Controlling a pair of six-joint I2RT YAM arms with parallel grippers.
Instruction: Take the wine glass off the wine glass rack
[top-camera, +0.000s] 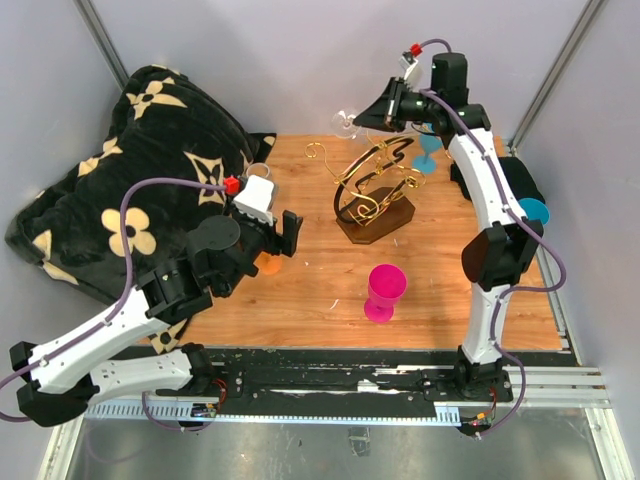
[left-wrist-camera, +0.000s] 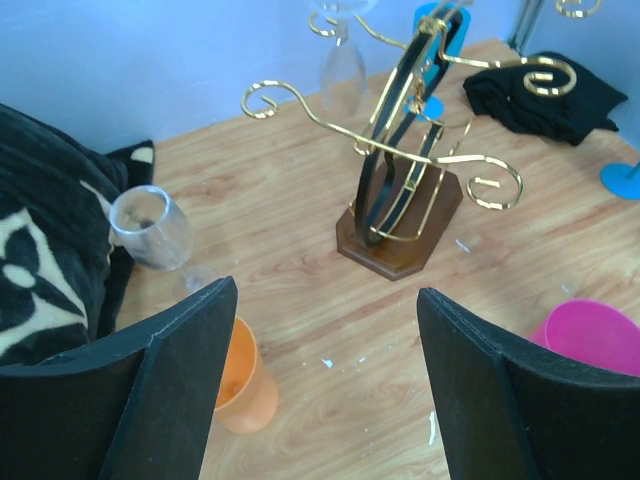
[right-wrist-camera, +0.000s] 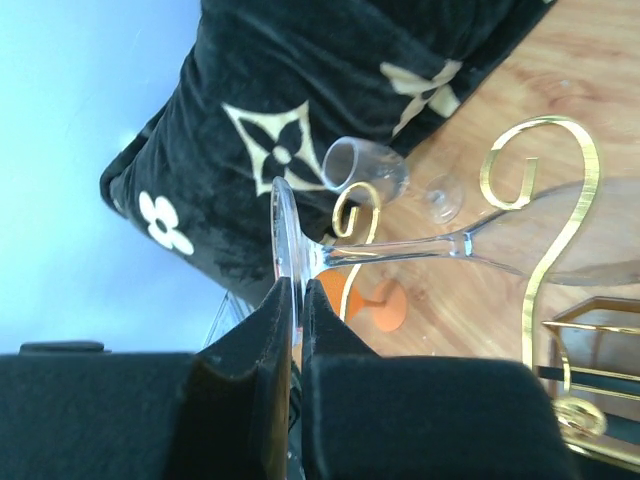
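Note:
The gold wire wine glass rack (top-camera: 372, 190) stands on its dark wooden base at the middle back of the table, and shows in the left wrist view (left-wrist-camera: 400, 170). My right gripper (top-camera: 362, 120) is shut on the round foot of a clear wine glass (right-wrist-camera: 400, 250), seen edge-on between its pads (right-wrist-camera: 278, 310). The stem runs across a scroll arm (right-wrist-camera: 540, 190) of the rack. Whether it rests on the arm I cannot tell. The glass (left-wrist-camera: 342, 65) hangs bowl-down at the rack's far side. My left gripper (left-wrist-camera: 325, 292) is open and empty, above the table left of the rack.
A second clear glass (left-wrist-camera: 150, 228) stands by the black flowered blanket (top-camera: 130, 170). An orange cup (left-wrist-camera: 243, 385) sits under my left finger. A pink cup (top-camera: 385, 290) stands in front of the rack. Blue glasses (top-camera: 430, 150) and a black cloth (left-wrist-camera: 545, 95) are at the back right.

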